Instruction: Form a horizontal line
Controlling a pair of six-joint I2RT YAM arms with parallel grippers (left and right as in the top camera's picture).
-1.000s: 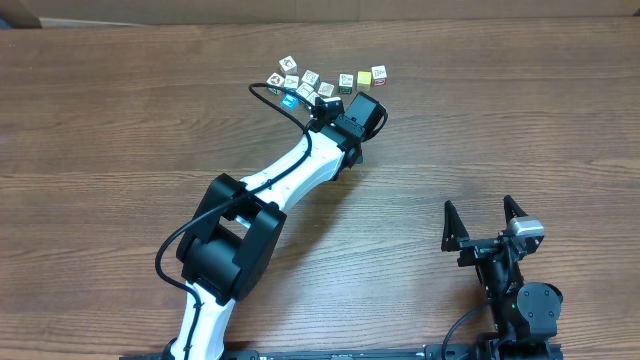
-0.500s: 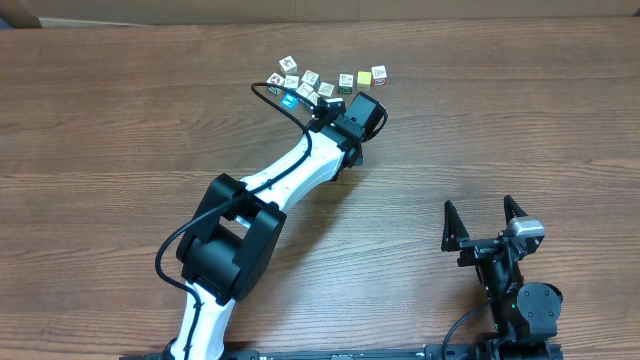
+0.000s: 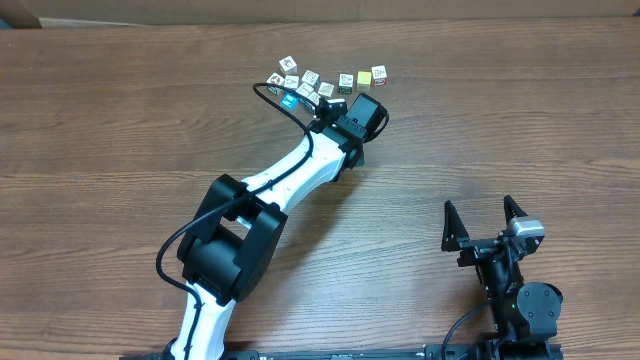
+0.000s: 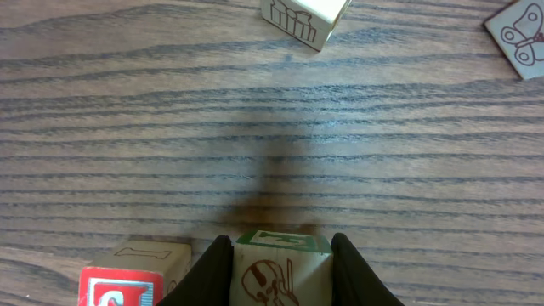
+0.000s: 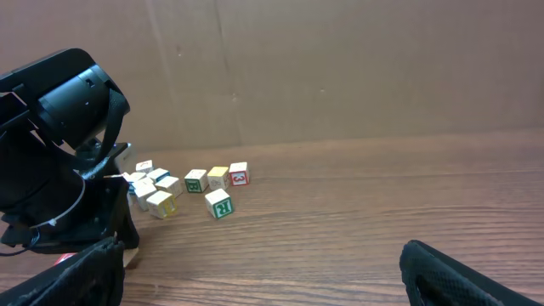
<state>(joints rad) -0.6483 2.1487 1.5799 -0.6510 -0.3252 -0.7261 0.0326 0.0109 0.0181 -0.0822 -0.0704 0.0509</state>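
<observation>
Loose cluster (image 3: 362, 77) of small wooden cubes lies at the far side of the tabletop (image 3: 120, 120), just beside the left gripper (image 4: 281, 241), which grasps a green-edged cube (image 4: 280, 272). To do well, it should set this cube square against the red cube. The right gripper (image 3: 485, 225) stands released.

We read no whole word, but the number 21 on a cube. The red cube (image 4: 110, 289) shows part of a white letter; the butterfly cube (image 4: 517, 38) only a drawing.
</observation>
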